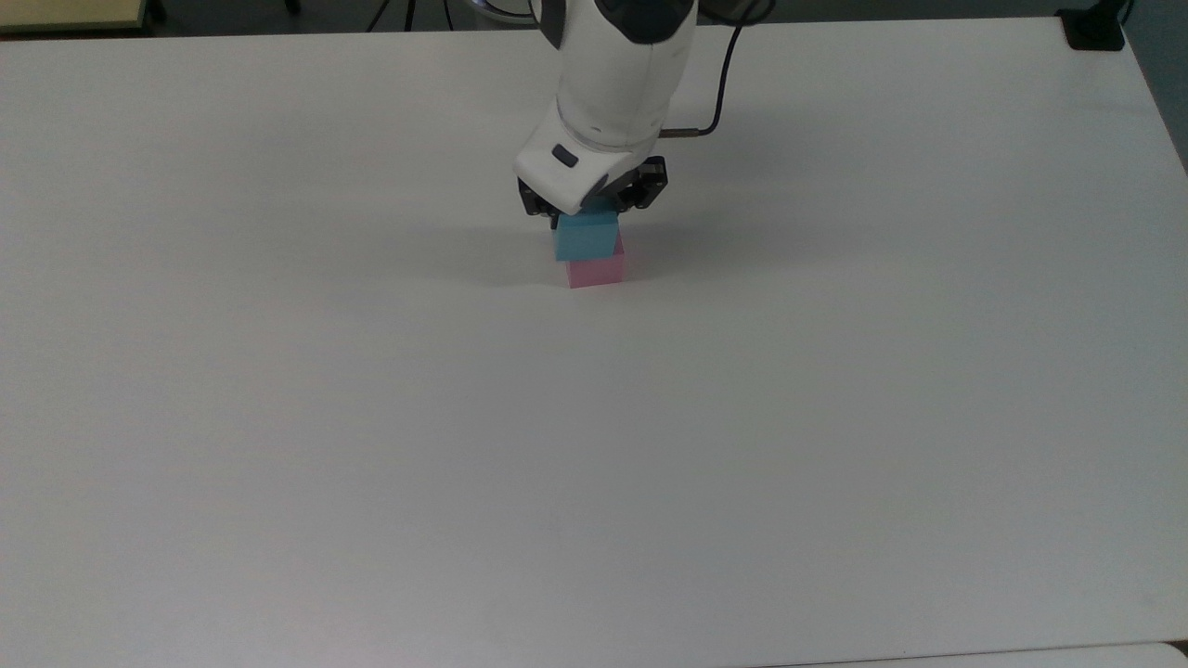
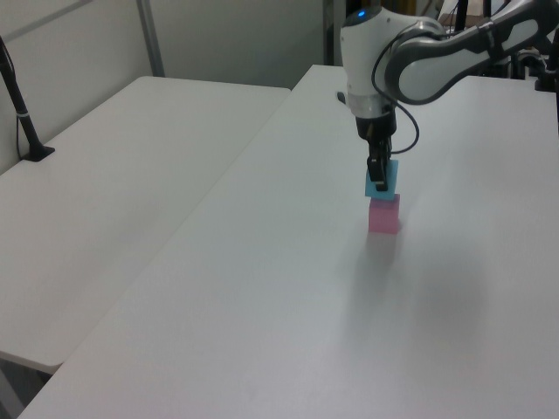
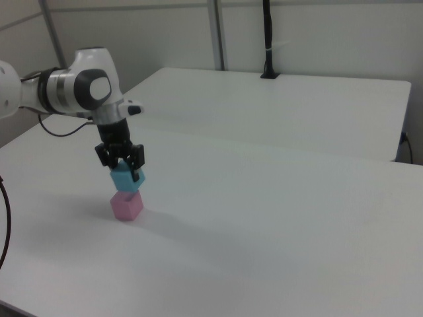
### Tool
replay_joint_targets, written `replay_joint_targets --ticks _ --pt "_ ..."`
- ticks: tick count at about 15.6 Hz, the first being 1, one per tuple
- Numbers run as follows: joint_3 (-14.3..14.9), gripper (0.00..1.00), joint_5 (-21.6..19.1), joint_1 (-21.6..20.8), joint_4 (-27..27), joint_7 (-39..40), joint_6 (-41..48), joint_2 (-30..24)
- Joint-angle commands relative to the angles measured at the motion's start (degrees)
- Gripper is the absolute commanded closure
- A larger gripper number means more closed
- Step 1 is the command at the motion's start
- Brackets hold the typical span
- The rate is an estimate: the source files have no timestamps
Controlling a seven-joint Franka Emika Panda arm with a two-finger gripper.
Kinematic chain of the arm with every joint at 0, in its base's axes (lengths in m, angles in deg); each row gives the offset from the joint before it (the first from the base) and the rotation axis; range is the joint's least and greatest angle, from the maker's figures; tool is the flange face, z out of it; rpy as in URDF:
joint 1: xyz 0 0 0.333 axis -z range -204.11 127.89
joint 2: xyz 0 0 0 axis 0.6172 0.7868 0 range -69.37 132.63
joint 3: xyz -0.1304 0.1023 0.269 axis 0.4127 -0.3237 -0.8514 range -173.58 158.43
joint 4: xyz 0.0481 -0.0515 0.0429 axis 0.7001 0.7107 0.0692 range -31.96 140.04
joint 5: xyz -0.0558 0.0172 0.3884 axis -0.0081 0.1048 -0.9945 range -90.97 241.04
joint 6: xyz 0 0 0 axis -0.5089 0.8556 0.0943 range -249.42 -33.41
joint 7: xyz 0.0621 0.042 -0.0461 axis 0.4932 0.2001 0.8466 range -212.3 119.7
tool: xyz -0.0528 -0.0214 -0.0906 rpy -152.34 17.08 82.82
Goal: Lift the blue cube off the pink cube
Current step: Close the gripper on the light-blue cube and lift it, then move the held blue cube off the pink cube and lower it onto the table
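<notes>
The light-blue cube (image 1: 587,238) sits in my gripper (image 1: 588,217), whose fingers are shut on its two sides. It hangs slightly tilted right over the pale-pink cube (image 1: 596,271), which rests on the white table (image 1: 594,445). In the left view the blue cube (image 2: 382,179) is at the top edge of the pink cube (image 2: 384,215), offset a little to the left view's left; I cannot tell if they still touch. The right view has the gripper (image 3: 123,165) over the blue cube (image 3: 127,179) and the pink cube (image 3: 127,205) below.
A black cable (image 1: 719,93) runs from the wrist behind the arm. A second white table (image 2: 113,175) stands beside this one, with a black post (image 2: 22,113) clamped to it. A black clamp (image 1: 1093,28) sits at the top view's far right corner.
</notes>
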Motion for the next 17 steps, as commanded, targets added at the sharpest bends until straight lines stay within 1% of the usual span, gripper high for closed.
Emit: replay_joint_targets --ticks 1,4,8,10,12,13,14,15,17 --pt "3.38 0.75 -0.55 0.46 -2.73 2.64 -2.79 -0.91" --pt "3.47 0.73 -0.47 1.87 -6.77 2.38 -6.58 3.73" --pt "3.47 0.73 -1.08 1.87 -14.15 2.29 -9.12 13.48" --pt "3.47 0.71 -1.52 1.87 -15.66 2.29 -11.06 16.83" --pt "3.47 0.68 -1.52 1.79 -15.58 2.29 -12.73 17.81" --pt "3.47 0.63 -1.61 1.7 -15.58 2.2 -12.91 18.42" --pt "3.47 0.56 -1.61 1.61 -15.66 2.2 -12.91 18.77" --pt "3.47 0.45 -1.61 1.44 -15.66 2.11 -12.91 18.95" --pt "3.47 0.15 -1.7 1.35 -15.49 1.94 -12.91 19.31"
